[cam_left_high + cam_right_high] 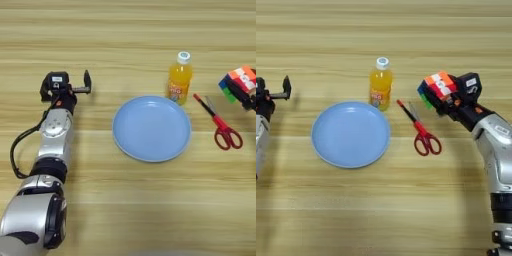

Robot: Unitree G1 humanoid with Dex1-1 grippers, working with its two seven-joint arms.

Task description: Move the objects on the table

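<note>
My right gripper [443, 97] is shut on the multicoloured puzzle cube [437, 88], holding it above the table [381, 200] just right of the red-handled scissors [421, 131]. The scissors lie flat with their blades pointing up-left toward the orange-juice bottle [380, 88], which stands upright with its white cap on. A round light-blue plate [350, 134] lies in front of the bottle with nothing on it. My left gripper [86, 83] rests at the left, well away from the plate, with one black finger sticking up.
The left arm [52, 150] stretches along the left side toward the near edge. The right arm [496, 150] comes in along the right edge.
</note>
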